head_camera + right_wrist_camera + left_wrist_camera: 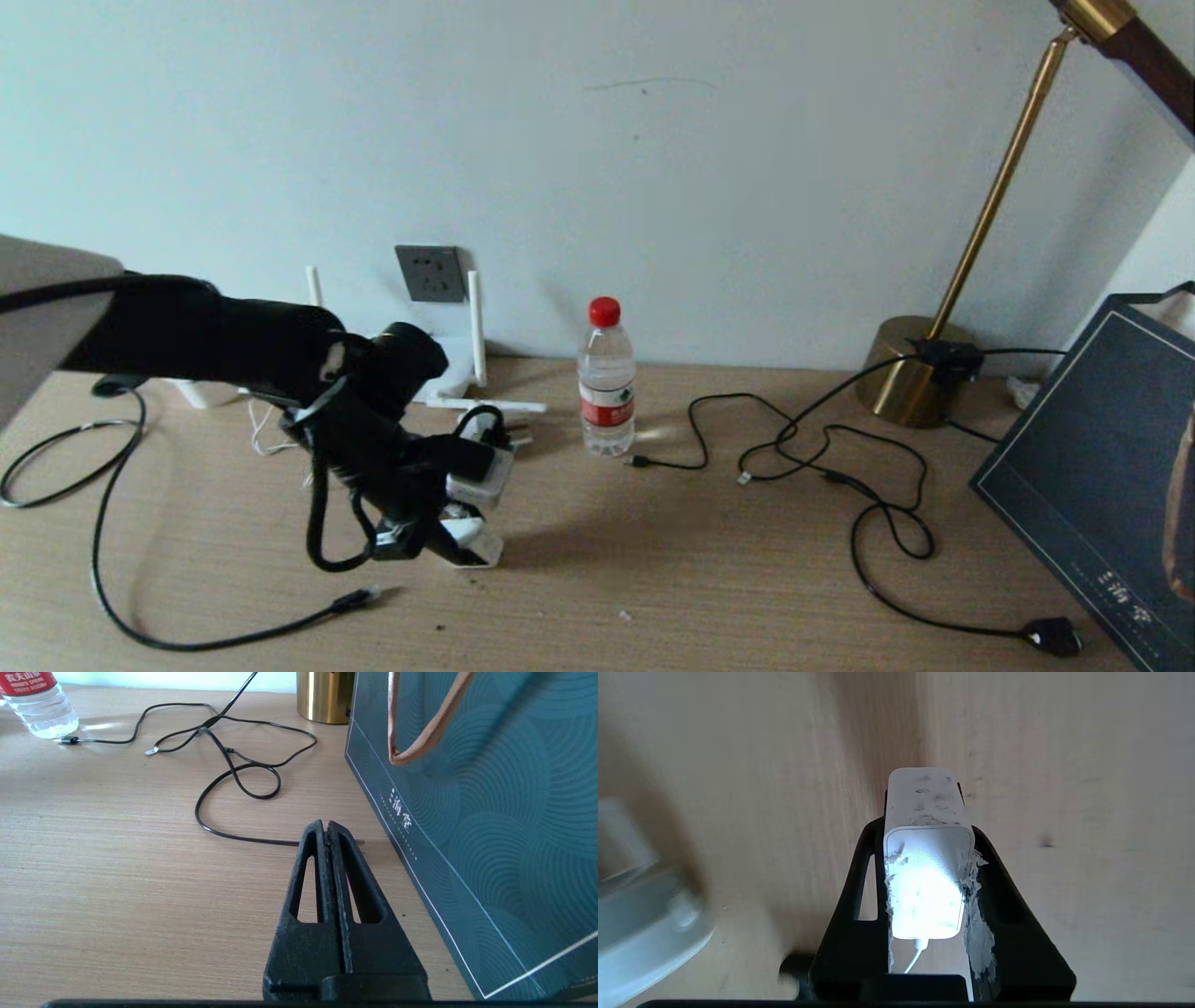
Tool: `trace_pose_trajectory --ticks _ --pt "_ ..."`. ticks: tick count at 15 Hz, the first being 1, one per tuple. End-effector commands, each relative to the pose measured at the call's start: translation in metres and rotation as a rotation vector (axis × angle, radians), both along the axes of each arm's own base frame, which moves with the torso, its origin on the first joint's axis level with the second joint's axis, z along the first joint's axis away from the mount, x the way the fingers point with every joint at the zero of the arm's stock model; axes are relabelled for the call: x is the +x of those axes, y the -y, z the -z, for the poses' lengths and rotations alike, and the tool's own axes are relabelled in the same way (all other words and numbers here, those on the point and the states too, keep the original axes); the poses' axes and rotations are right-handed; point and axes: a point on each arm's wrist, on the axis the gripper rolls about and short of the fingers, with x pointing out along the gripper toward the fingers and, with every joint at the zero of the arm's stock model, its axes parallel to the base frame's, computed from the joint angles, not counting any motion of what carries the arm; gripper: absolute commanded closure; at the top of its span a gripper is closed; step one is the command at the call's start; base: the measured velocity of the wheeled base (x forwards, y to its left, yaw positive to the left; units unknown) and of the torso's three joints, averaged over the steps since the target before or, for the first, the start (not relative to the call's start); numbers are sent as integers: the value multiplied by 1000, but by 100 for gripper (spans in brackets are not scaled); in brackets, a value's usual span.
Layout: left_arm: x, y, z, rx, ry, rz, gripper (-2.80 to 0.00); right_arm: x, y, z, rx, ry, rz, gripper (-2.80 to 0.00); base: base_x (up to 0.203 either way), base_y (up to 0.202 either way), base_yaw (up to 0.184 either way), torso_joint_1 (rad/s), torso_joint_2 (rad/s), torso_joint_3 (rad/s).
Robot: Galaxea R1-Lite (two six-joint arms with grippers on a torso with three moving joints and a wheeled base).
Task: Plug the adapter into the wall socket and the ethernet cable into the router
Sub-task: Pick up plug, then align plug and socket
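My left gripper (464,549) reaches down to the tabletop in front of the router and is shut on the adapter (474,553). In the left wrist view the white cube adapter (924,877) sits clamped between both black fingers (859,896), its thin white cord trailing back. The dark grey wall socket (429,273) is on the wall behind. The white router (457,371) below it is mostly hidden by my arm, but its antennas (473,327) show. The black ethernet cable (187,642) loops at the left, its clear tip (372,593) near the gripper. My right gripper (325,825) rests shut and empty.
A water bottle (606,383) stands right of the router. Thin black cords (822,448) sprawl toward a brass lamp base (910,373). A dark teal gift bag (1102,467) fills the right edge, close beside the right gripper in the right wrist view (490,812).
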Motion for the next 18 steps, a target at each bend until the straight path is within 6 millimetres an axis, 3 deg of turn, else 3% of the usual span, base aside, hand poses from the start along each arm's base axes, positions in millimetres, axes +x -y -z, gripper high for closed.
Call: trace_pose_trajectory --ticks 1,5,7,9,13,18 --pt "-32 -9 -41 -76 78 -17 0 0 0 0 0 -1 0 0 0 0 0 0 0 0" --pt "-93 -28 -111 -293 181 -118 0 0 0 0 0 -1 0 0 0 0 0 0 0 0" --pt "-126 -44 -141 -412 192 -278 0 0 0 0 0 -1 0 0 0 0 0 0 0 0" --pt "-141 -66 -154 -530 162 -537 0 0 0 0 0 -1 0 0 0 0 0 0 0 0" --pt "-136 -95 -153 -795 263 -855 0 0 0 0 1 -1 0 0 0 0 0 0 0 0" --pt "-134 -103 -87 -956 376 -1128 0 0 0 0 0 -1 0 0 0 0 0 0 0 0"
